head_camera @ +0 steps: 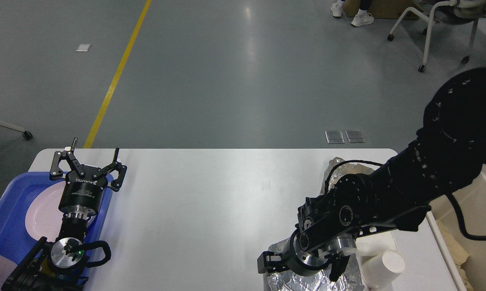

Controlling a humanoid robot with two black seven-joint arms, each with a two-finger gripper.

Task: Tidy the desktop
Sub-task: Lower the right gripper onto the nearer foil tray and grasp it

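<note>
Remaining on the desktop (210, 202): crumpled foil (303, 279) and white cup (384, 264), front right, under the right gripper (297, 268), which is open. Left gripper (90, 155) spread, empty, above blue tray (8, 226). Tidying unfinished.

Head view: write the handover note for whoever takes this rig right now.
Left gripper: open, empty, raised over the far edge of the blue tray, which holds a pink plate.
Right gripper: low at the near right of the desktop, over crumpled foil; it is open.
On the desktop: that foil, a second foil piece behind the right arm, a white paper cup lying on its side.
Beige bin stands past the right edge, with some crumpled material in it.
Done: plate in the tray. Left: both foil pieces and the cup.
</note>
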